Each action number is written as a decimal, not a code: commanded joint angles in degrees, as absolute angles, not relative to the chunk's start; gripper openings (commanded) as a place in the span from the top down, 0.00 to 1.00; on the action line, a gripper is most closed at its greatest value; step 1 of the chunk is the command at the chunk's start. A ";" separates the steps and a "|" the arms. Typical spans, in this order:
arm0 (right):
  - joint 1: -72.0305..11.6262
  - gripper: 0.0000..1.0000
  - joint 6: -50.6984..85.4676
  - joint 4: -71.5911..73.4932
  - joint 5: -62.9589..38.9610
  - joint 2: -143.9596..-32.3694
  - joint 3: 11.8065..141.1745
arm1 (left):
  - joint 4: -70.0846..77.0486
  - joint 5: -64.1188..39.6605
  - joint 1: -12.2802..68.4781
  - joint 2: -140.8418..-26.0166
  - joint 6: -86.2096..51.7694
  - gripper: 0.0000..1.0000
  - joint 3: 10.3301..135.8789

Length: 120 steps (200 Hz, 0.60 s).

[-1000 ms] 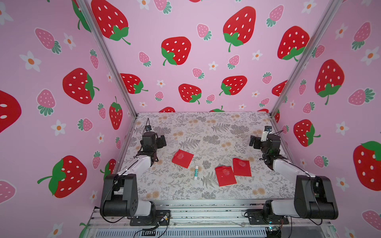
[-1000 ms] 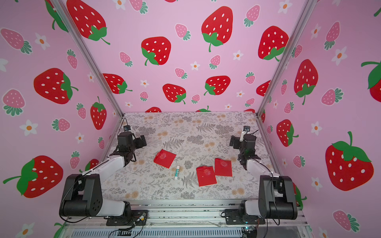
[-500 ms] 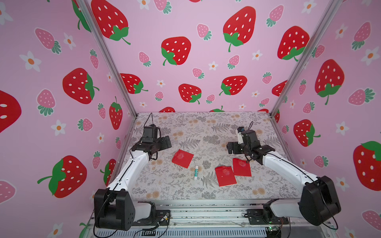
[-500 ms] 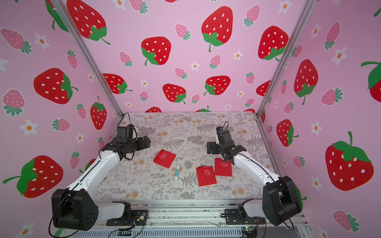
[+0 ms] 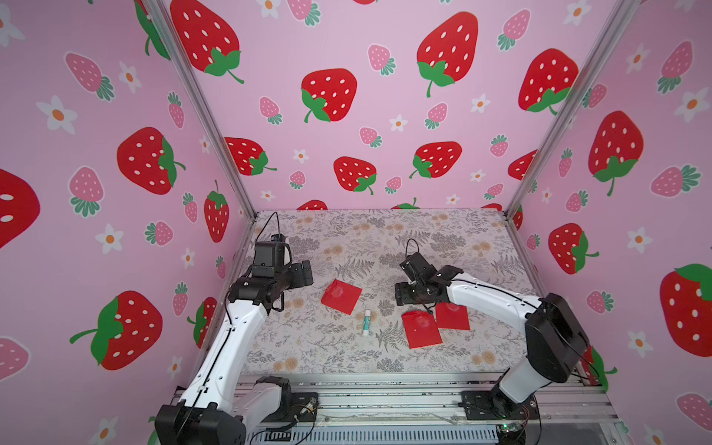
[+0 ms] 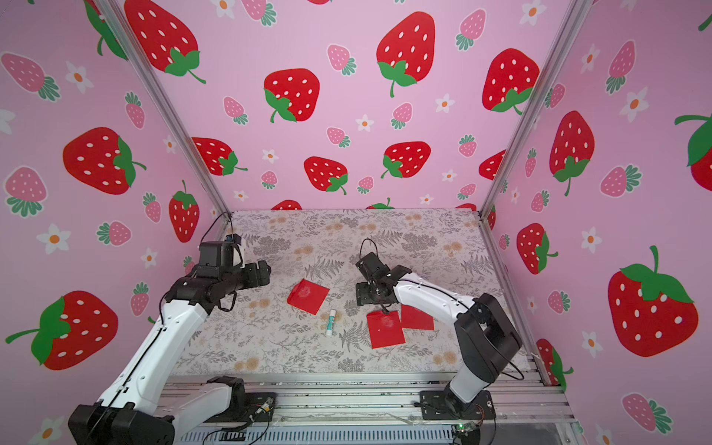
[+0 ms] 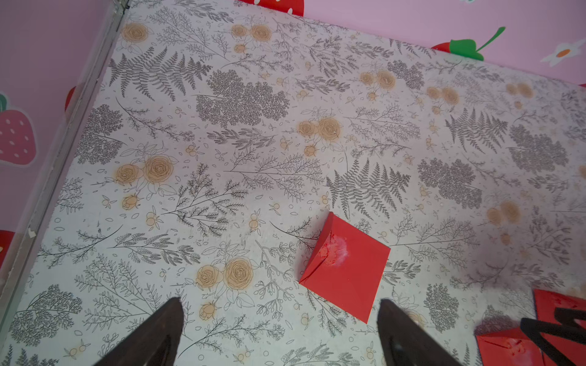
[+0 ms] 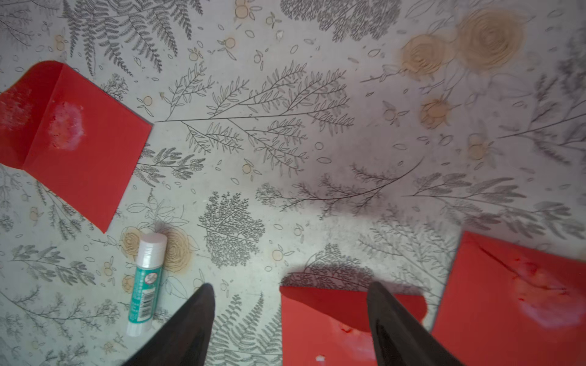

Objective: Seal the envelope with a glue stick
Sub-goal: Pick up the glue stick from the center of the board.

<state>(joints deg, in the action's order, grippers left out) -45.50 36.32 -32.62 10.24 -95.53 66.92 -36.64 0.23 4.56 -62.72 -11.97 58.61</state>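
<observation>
The right gripper (image 8: 291,285) shows two dark jaws standing apart with nothing between them but air. Below the gap lies a red envelope (image 8: 320,332) with a rounded flap, flat on the floral worktop (image 8: 317,95). The glue stick (image 8: 146,283), white with a teal label, lies on its side outside one jaw. Near its cap end sits a second envelope (image 8: 79,149) bearing a whitish smear. A third envelope (image 8: 507,294), also smeared, lies outside the other jaw.

Matt paper envelope (image 7: 345,269), smooth plastic glue stick (image 8: 146,282)
</observation>
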 commanded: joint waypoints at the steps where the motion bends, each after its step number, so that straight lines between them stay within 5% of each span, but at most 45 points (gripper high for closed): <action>1: -47.77 0.30 42.82 -37.90 13.83 -98.47 70.55 | -38.37 2.19 4.55 -62.31 -10.98 0.05 58.45; 120: -57.23 0.47 52.71 -42.86 13.37 -111.46 82.61 | -38.42 0.97 3.44 -62.23 -11.68 0.05 58.45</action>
<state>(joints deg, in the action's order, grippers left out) -55.44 50.13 -39.86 13.19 -110.08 80.09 -37.58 1.04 3.99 -62.57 -11.79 58.61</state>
